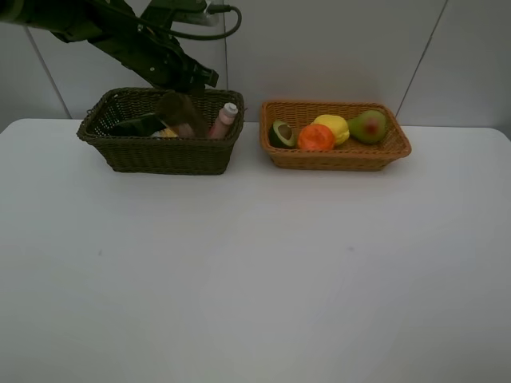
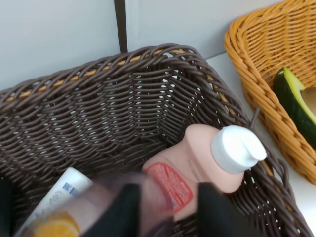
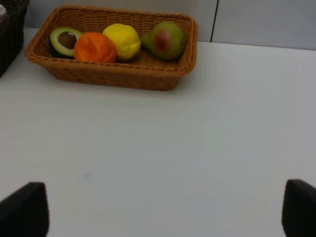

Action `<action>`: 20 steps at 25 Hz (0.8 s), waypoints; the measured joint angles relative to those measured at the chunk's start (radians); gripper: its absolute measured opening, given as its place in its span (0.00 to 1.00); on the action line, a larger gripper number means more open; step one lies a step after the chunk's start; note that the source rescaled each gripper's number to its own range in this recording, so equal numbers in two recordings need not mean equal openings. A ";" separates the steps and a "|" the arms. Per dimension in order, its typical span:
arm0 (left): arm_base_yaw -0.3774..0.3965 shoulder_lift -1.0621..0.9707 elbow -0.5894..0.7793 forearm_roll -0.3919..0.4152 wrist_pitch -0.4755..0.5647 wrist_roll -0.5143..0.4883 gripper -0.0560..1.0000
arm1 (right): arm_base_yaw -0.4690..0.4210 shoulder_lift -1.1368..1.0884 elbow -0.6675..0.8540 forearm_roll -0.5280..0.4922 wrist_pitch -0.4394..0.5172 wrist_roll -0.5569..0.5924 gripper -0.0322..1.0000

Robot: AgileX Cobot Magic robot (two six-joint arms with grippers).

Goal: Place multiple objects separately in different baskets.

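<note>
My left gripper (image 1: 198, 80) hovers over the dark wicker basket (image 1: 160, 156), its jaws apart. A blurred translucent mauve cup (image 1: 180, 112) is only now being let go, still at the opening fingers (image 2: 123, 212). The pink bottle (image 1: 223, 121) leans at the basket's right end, with a black bottle (image 1: 136, 125) at its left. The left wrist view shows a white bottle (image 2: 59, 192) beside the cup (image 2: 153, 197). The light basket (image 1: 335, 159) holds avocado (image 1: 281, 133), orange (image 1: 316, 137), lemon (image 1: 334, 128) and pear (image 1: 368, 126). My right gripper (image 3: 163, 212) is open over bare table.
Both baskets stand side by side at the back of the white table (image 1: 255, 263), close to the grey wall. The left arm (image 1: 120, 36) reaches in from the upper left. The right arm is outside the high view.
</note>
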 joint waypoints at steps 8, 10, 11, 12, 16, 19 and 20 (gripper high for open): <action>0.000 0.000 0.000 -0.001 -0.004 0.035 0.98 | 0.000 0.000 0.000 0.000 0.000 0.000 1.00; 0.000 0.000 0.000 -0.003 -0.004 0.035 0.99 | 0.000 0.000 0.000 0.000 0.000 0.000 1.00; 0.000 0.000 0.000 -0.003 -0.003 0.036 1.00 | 0.000 0.000 0.000 0.000 0.000 0.000 1.00; 0.000 0.000 0.000 -0.004 -0.001 0.037 1.00 | 0.000 0.000 0.000 0.000 0.000 0.000 1.00; 0.000 0.000 0.000 -0.004 0.019 0.042 1.00 | 0.000 0.000 0.000 0.000 0.000 0.000 1.00; 0.000 0.000 0.000 -0.004 0.031 0.043 1.00 | 0.000 0.000 0.000 0.000 0.000 0.000 1.00; 0.000 0.000 0.000 -0.004 0.040 0.043 1.00 | 0.000 0.000 0.000 0.000 0.000 0.000 1.00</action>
